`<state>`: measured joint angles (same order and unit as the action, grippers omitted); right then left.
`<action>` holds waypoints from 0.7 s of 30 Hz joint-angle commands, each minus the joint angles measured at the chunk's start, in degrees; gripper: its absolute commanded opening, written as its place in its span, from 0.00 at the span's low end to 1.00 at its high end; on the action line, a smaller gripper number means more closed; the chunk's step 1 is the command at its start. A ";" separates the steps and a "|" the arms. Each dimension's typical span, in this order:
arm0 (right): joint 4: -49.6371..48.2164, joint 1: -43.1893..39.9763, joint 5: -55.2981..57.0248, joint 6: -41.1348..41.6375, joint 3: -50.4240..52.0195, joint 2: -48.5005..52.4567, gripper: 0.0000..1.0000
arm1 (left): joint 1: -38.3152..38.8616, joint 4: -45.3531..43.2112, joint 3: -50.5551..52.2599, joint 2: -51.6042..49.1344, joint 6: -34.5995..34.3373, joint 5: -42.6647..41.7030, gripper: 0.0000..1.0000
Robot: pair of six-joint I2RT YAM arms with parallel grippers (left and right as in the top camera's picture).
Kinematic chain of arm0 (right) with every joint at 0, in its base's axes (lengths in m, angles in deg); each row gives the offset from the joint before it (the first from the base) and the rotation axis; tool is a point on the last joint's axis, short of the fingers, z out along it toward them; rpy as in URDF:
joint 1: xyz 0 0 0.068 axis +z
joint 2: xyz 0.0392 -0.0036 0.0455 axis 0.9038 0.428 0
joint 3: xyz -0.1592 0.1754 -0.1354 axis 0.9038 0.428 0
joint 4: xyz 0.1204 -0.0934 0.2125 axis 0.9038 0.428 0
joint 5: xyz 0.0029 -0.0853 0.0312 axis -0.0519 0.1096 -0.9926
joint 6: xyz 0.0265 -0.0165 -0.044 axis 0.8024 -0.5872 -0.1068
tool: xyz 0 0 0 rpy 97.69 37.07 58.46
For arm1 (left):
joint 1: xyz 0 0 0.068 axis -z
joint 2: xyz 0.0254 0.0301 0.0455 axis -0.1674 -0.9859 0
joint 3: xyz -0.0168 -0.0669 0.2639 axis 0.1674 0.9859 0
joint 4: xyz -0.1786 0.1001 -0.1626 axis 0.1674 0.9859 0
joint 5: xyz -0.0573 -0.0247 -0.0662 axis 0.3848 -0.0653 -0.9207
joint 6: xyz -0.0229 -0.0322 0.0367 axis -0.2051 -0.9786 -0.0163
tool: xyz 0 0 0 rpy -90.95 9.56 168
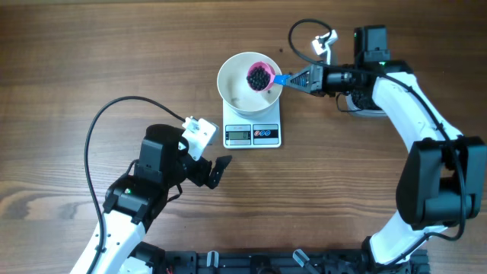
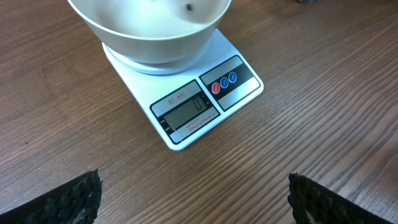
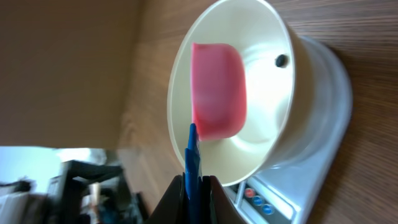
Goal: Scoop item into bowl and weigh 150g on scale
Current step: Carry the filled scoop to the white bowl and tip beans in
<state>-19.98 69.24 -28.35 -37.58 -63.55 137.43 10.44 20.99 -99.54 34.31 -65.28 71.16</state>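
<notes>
Pinching scoop (image 3: 217,90) above bowl (image 1: 230,85): right gripper (image 1: 295,78) clamped | left gripper (image 2: 194,198) wide, empty | scooped beads (image 1: 259,76): overhead only

Overhead view: bright, even light, sharp throughout; you get only soft, short shadows on the table (image 1: 76,61). Left wrist view: crisp on the scale (image 2: 205,99), mild sheen on the wood. Right wrist view: scoop (image 3: 217,90) and bowl (image 3: 261,124) slightly soft, blue handle (image 3: 193,168) blurred, lower-left background overexposed.
</notes>
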 commanded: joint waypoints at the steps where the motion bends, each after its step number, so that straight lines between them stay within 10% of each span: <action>1: -0.11 2.67 8.66 -1.27 -1.46 -4.70 0.04 | -0.44 -0.13 0.55 -0.02 0.68 -0.87 1.00; 21: -0.39 30.23 74.29 -30.36 -1.46 -14.73 0.04 | -0.44 -0.13 0.55 -0.02 0.68 -0.87 1.00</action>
<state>-19.98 96.56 34.46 -61.27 -63.55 124.45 10.44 20.99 -99.52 34.31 -65.28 71.16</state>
